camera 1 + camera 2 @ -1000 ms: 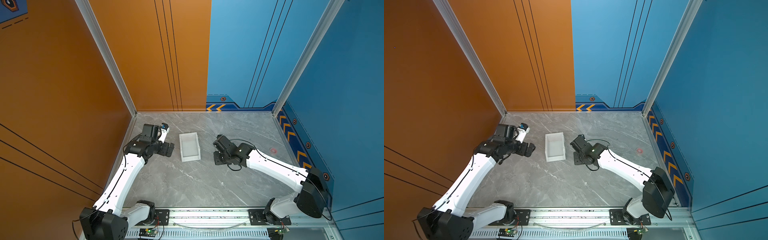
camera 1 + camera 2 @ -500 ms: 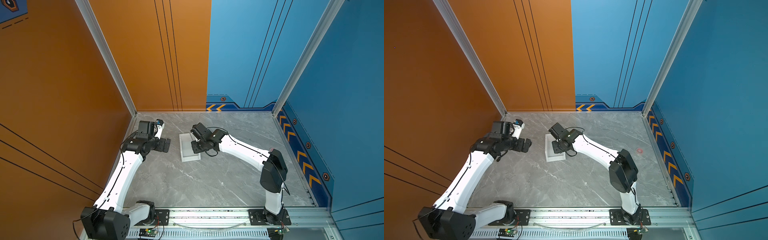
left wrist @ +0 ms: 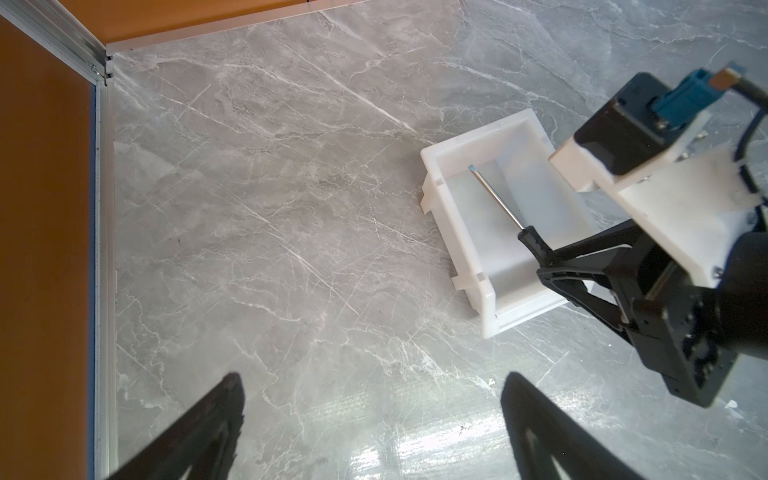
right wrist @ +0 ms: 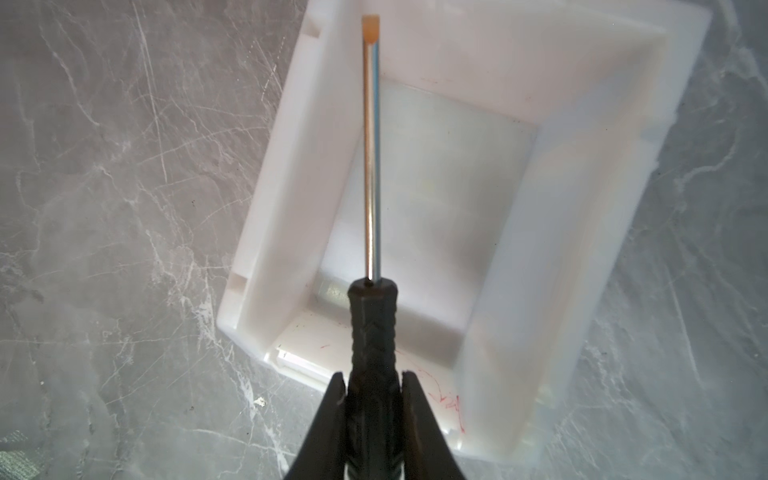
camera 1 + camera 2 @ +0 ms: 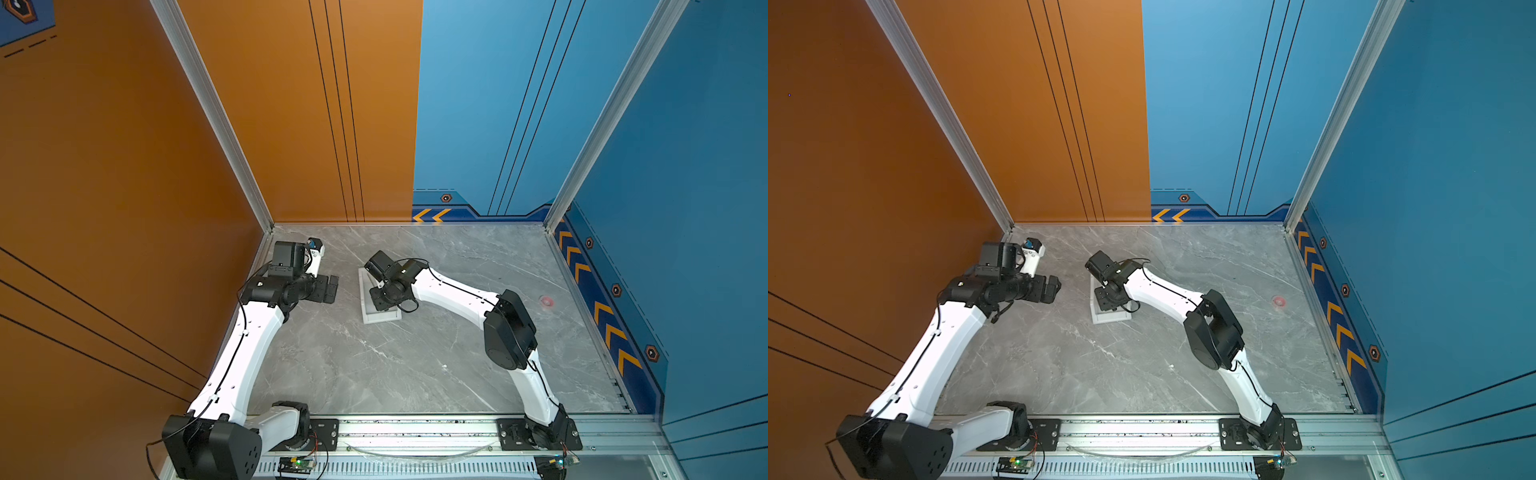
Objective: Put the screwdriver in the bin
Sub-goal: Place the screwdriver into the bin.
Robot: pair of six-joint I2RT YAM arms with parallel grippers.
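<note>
Grey marble tabletop (image 5: 374, 365), orange and blue walls. My right gripper (image 4: 372, 386) clenched on black handle of screwdriver (image 4: 371, 166). Shaft hangs over bin (image 4: 511, 54), tip toward one corner, not yet lying inside. My left gripper (image 3: 372, 384) spread wide, empty, well apart from bin. Change: one second earlier right arm sat beside bin; now above it. I judge only release remains.
</note>
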